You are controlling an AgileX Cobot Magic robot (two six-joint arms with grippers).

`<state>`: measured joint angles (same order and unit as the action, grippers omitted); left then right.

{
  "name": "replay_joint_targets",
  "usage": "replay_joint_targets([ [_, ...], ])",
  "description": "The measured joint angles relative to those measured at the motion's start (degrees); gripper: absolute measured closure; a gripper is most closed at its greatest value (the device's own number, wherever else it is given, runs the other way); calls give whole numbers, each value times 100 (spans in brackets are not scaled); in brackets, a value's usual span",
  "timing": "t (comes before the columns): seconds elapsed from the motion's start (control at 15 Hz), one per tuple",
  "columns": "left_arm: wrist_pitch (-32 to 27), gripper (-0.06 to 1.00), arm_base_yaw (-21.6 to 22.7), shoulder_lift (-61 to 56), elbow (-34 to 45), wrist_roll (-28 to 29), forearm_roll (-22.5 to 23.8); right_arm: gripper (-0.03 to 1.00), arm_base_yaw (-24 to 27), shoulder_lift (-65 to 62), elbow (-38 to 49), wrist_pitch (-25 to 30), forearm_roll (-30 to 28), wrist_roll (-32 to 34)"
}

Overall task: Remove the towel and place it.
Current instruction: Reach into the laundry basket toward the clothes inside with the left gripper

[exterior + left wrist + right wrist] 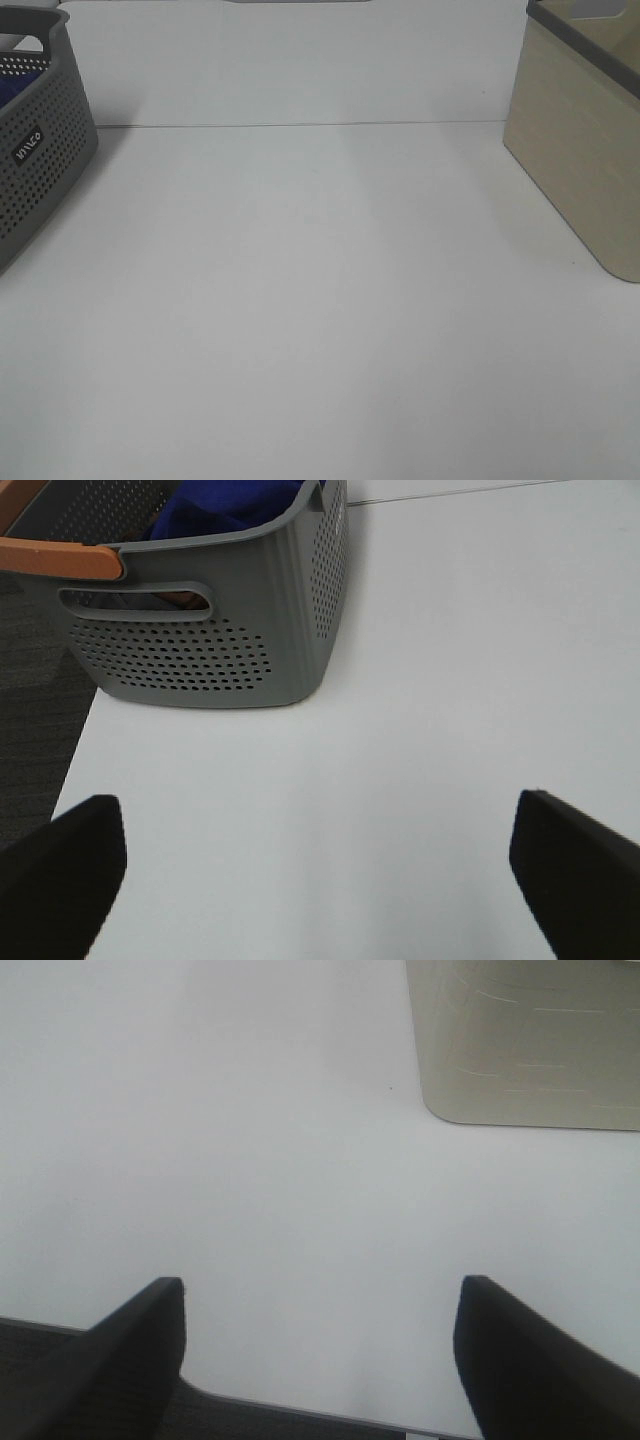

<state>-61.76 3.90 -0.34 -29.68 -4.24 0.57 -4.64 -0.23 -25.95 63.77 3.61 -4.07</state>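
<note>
Blue cloth, the towel (230, 502), lies bunched inside the grey perforated basket (200, 650), which stands at the left side of the white table (320, 320). From the high view only a sliver of blue shows over the basket's rim. My left pincer (315, 815) hangs released, fingers spread wide over the tabletop, near the basket's rounded corner but apart from it. My right pincer (322, 1290) is likewise released, fingers apart over the table's edge, with the beige bin (530, 1040) standing apart from it on the table's right side.
</note>
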Motion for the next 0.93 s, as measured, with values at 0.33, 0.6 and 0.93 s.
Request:
replay_joint_targets([
  [0.33, 0, -4, 0, 0, 0, -11, 166, 23, 0, 0, 0, 0, 0, 0],
  [0.6, -23, -4, 0, 11, -189, -80, 338, 23, 0, 0, 0, 0, 0, 0],
  [0.93, -796, -4, 0, 2252, -1713, -1925, 332, 23, 0, 0, 0, 0, 0, 0],
])
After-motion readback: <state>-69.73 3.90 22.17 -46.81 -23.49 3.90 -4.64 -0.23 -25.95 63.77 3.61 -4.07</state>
